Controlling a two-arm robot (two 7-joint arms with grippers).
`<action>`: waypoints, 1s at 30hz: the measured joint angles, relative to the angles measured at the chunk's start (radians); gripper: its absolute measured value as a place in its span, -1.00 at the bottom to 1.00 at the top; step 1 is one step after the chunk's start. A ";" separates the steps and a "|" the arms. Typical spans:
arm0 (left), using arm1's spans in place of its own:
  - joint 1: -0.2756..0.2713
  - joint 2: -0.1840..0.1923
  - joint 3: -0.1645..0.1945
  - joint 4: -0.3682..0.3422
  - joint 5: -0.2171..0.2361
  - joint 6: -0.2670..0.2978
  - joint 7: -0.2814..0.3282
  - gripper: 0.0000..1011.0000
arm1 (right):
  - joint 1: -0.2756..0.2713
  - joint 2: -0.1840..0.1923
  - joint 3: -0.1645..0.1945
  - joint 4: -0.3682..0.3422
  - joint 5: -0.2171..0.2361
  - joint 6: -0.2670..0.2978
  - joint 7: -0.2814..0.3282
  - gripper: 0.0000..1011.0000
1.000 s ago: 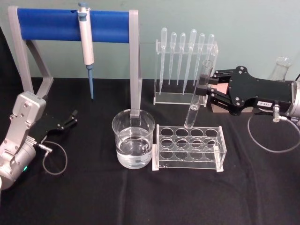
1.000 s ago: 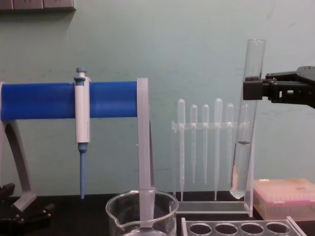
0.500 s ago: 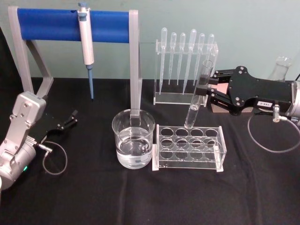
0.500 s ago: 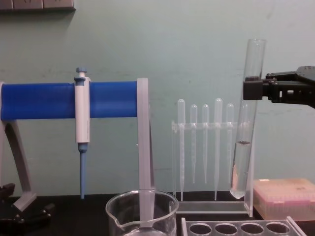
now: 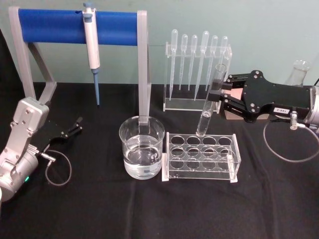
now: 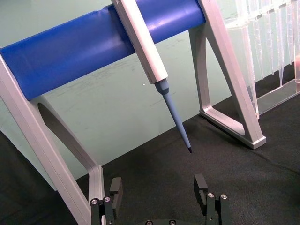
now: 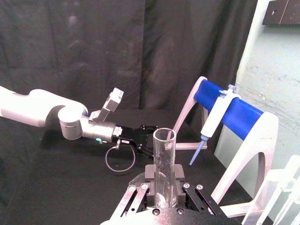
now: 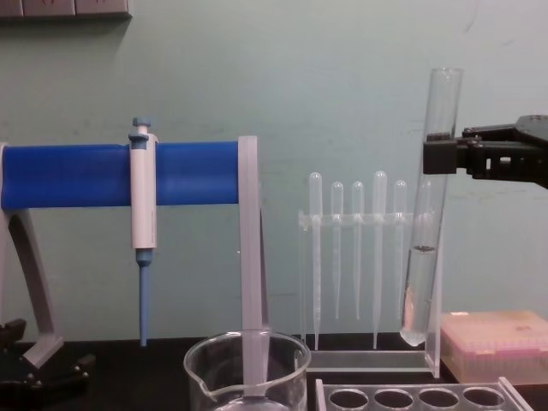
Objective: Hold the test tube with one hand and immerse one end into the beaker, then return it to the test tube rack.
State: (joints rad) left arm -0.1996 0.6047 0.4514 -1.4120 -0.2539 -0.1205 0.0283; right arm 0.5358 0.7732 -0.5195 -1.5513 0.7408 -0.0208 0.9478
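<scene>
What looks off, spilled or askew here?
Nothing spilled or broken. The test tube, part-filled, leans slightly in the right claw above the rack; the beaker stands upright. The left claw is parked open at the left.

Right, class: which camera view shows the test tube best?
The chest view: the test tube shows side-on at full length, liquid level included, in the right claw. The head view foreshortens it above the rack; the right wrist view shows mainly its open rim.
</scene>
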 joint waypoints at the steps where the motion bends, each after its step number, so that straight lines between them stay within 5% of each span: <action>1: 0.000 0.000 0.000 0.000 0.000 0.000 0.000 0.98 | 0.000 0.000 0.000 0.000 0.000 0.000 0.000 -0.52; 30: 0.000 0.000 0.000 0.000 0.000 0.000 0.000 0.98 | 0.000 0.000 0.000 0.000 0.000 0.000 0.000 -0.52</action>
State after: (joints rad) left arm -0.1995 0.6047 0.4514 -1.4120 -0.2539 -0.1205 0.0282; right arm 0.5358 0.7733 -0.5195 -1.5513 0.7408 -0.0208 0.9478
